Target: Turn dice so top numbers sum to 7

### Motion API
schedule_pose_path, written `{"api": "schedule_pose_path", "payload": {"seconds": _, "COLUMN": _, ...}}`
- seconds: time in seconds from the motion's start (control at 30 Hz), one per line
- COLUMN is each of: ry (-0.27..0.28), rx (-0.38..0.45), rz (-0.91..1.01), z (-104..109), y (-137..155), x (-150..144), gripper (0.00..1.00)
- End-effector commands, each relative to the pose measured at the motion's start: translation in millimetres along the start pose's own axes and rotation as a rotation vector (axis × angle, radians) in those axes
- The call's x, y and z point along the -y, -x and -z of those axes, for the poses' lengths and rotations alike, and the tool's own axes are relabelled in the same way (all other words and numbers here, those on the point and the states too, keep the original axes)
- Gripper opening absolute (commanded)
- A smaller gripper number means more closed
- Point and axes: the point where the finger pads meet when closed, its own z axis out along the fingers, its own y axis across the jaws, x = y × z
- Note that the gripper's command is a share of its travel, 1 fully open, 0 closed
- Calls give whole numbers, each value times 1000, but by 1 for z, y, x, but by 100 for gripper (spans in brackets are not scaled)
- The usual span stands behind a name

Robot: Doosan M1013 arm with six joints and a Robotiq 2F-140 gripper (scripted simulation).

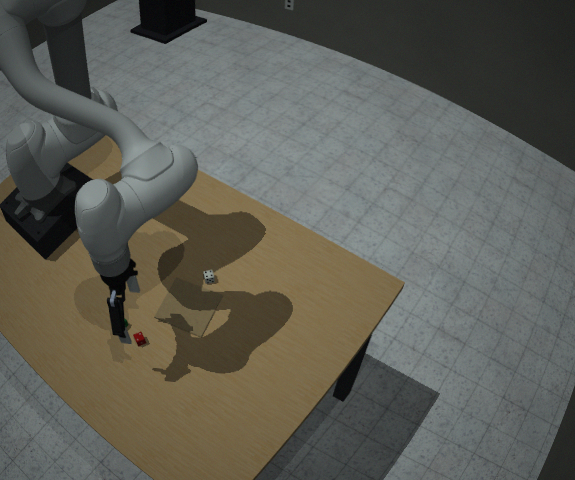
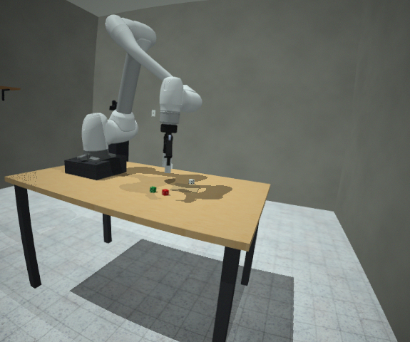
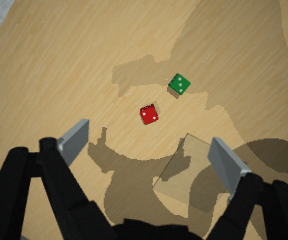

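In the top view, we see the arm (image 1: 158, 180) (image 2: 142, 55) reaching over the wooden table (image 1: 303, 289) (image 2: 131, 204) (image 3: 49, 75), with the gripper (image 1: 129, 311) (image 2: 166, 166) (image 3: 150, 139) wide open and nothing in its grasp. The green die (image 1: 125, 323) (image 2: 152, 189) (image 3: 179, 84) is mostly hidden behind a finger, while the red die (image 1: 139, 338) (image 2: 165, 192) (image 3: 149, 114) sits near it on the bare wood. The white die (image 1: 208, 276) (image 2: 191, 181) lies just beside the thin square mat (image 1: 189, 310) (image 2: 190, 189) (image 3: 189, 165), off its edge, and we make out what looks like four pips on top.

In the exterior view, we find the gripper pointing down above the table, seen side-on so that its fingers nearly overlap. The green and red dice stand near each other, apart from the mat, and the white one is on the mat's far side.

In the wrist view, we look between the widely parted fingers, both untouched by any die. We count three pips on the green die's top and two on the red's. The mat lies flat, partly in shadow; we notice its right part is hard to trace.
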Motion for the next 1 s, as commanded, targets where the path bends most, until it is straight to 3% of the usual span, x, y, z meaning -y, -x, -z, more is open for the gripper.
{"api": "schedule_pose_path", "payload": {"seconds": 0.0, "ry": 8, "rx": 10, "rz": 162, "z": -7, "y": 1, "x": 0, "gripper": 100}}
{"api": "schedule_pose_path", "payload": {"seconds": 0.13, "ry": 8, "rx": 10, "rz": 246, "z": -9, "y": 1, "x": 0, "gripper": 100}}
{"api": "schedule_pose_path", "payload": {"seconds": 0.23, "ry": 7, "rx": 11, "rz": 430, "z": -13, "y": 1, "x": 1, "gripper": 100}}
{"api": "schedule_pose_path", "payload": {"seconds": 0.47, "ry": 6, "rx": 12, "rz": 549, "z": -16, "y": 1, "x": 1, "gripper": 100}}
{"api": "schedule_pose_path", "payload": {"seconds": 0.5, "ry": 6, "rx": 12, "rz": 549, "z": -16, "y": 1, "x": 1, "gripper": 25}}
{"api": "schedule_pose_path", "payload": {"seconds": 0.97, "ry": 6, "rx": 12, "rz": 549, "z": -16, "y": 1, "x": 1, "gripper": 25}}
